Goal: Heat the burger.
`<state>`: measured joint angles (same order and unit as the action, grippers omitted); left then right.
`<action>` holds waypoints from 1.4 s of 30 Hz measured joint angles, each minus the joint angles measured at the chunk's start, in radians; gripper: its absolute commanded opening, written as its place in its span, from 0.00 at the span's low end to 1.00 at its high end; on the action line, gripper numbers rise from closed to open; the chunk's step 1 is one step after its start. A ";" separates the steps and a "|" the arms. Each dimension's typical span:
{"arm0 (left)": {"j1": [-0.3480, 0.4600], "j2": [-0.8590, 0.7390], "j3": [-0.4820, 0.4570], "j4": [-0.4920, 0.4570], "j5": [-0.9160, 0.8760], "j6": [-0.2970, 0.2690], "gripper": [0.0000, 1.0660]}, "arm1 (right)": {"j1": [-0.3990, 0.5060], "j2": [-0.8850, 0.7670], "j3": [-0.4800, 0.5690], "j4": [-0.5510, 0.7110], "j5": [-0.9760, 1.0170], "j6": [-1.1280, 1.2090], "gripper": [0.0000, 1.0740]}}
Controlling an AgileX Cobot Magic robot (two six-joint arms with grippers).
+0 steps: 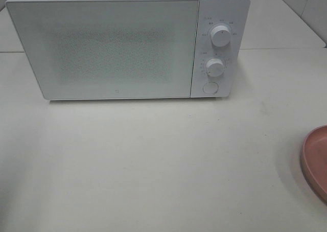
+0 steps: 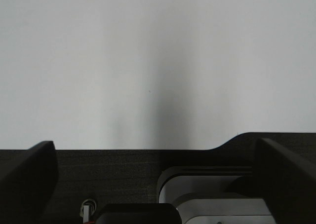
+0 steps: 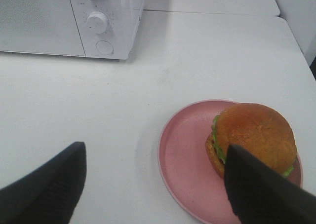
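Observation:
The burger (image 3: 254,135), with a golden-brown bun and a green lettuce frill, sits on the far side of a pink plate (image 3: 182,155) in the right wrist view. My right gripper (image 3: 154,147) is open and empty, hovering above the table on the near side of the plate, with one dark finger (image 3: 256,189) in front of the burger. In the exterior high view only the plate's edge (image 1: 317,160) shows at the right border; the burger and both grippers are out of that view. My left gripper (image 2: 154,145) is open and empty over a bare white surface.
A white microwave (image 1: 102,43) stands at the back of the table with its door shut. Its two knobs (image 1: 220,36) and a round button (image 1: 210,88) are on its right side. It also shows in the right wrist view (image 3: 106,21). A white table (image 1: 153,160) lies in front.

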<state>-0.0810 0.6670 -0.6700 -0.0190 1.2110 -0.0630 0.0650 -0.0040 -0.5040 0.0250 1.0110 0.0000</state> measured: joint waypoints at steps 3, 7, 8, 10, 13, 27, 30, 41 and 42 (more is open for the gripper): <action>0.000 -0.044 0.045 -0.013 -0.013 0.015 0.94 | 0.000 0.000 0.000 0.000 0.000 0.000 0.70; 0.000 -0.136 0.107 -0.033 -0.055 0.042 0.94 | 0.000 0.000 0.000 0.000 0.000 0.000 0.70; 0.000 -0.188 0.118 -0.039 -0.081 0.045 0.94 | 0.000 0.000 0.000 0.000 0.000 0.000 0.70; 0.000 -0.215 0.120 -0.041 -0.097 0.045 0.94 | 0.000 0.000 0.000 0.000 0.000 0.000 0.70; 0.000 -0.323 0.144 -0.038 -0.126 0.045 0.94 | 0.000 0.000 0.000 0.000 0.000 0.000 0.70; 0.000 -0.607 0.149 -0.085 -0.131 0.045 0.94 | 0.000 0.000 0.000 0.000 0.000 0.000 0.70; 0.000 -0.651 0.149 -0.104 -0.135 0.045 0.94 | 0.000 0.000 0.000 0.000 0.000 0.000 0.70; 0.000 -0.672 0.149 -0.113 -0.137 0.045 0.94 | 0.000 0.000 0.000 0.000 0.000 0.000 0.70; 0.000 -0.672 0.149 -0.113 -0.137 0.045 0.94 | 0.000 0.000 0.000 0.000 0.000 0.000 0.70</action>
<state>-0.0810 -0.0050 -0.5210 -0.1320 1.0740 -0.0180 0.0650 -0.0040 -0.5040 0.0250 1.0110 0.0000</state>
